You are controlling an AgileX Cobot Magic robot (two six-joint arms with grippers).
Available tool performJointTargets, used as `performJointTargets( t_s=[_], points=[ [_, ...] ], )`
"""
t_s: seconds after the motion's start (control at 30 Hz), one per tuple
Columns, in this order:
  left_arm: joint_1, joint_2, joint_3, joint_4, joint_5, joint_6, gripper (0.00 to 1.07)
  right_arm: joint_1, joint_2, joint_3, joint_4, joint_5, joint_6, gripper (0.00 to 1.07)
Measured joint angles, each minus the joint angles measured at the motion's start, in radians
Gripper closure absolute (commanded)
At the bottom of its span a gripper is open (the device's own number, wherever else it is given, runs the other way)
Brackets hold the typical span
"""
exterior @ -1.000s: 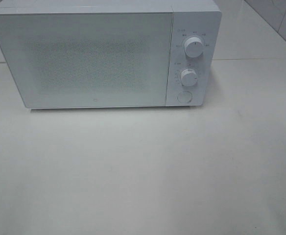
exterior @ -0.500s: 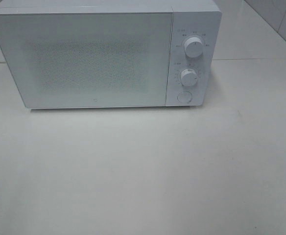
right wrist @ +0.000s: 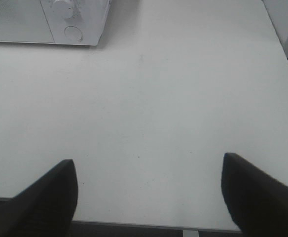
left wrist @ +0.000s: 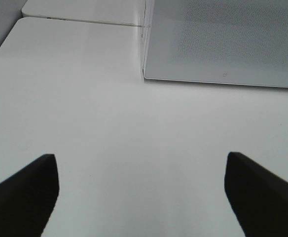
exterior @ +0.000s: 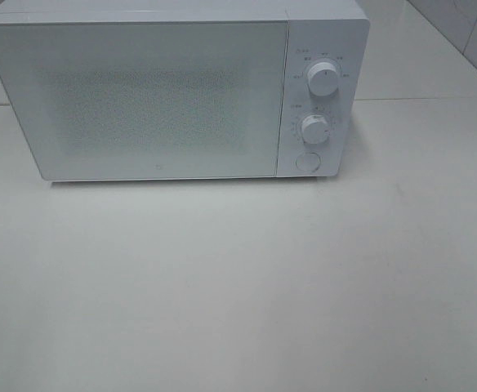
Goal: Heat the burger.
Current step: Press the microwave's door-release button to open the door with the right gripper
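Microwave door (exterior: 157, 98) is seen closed, ahead of both end effectors. The left end effector (left wrist: 139, 163) and the right end effector (right wrist: 146, 165) are held spread, gripping nothing, above the table (exterior: 238, 286), probably parked clear of the door. The burger is not seen; possibly it is inside.

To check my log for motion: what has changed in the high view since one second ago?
A dark shape at the right edge, probably the right arm, has left the view. Nothing was grasped or released. The microwave stays shut, its knobs unchanged.
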Motion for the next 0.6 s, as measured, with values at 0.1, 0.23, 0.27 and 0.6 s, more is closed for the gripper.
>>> performJointTargets(
  t_s=[0.1, 0.23, 0.27, 0.6],
  points=[
    [0.0, 0.0, 0.0, 0.0, 0.0, 0.0, 0.23, -0.029, -0.017, 0.032, 0.001, -0.003, 0.0, 0.32],
    [0.0, 0.0, 0.0, 0.0, 0.0, 0.0, 0.23, -0.033, -0.017, 0.037, 0.003, -0.03, 0.0, 0.32],
    [0.0, 0.0, 0.0, 0.0, 0.0, 0.0, 0.23, -0.033, -0.017, 0.044, 0.006, -0.063, 0.0, 0.32],
    [0.0, 0.0, 0.0, 0.0, 0.0, 0.0, 0.23, -0.033, -0.017, 0.09, 0.02, -0.204, 0.0, 0.32]
  ],
)
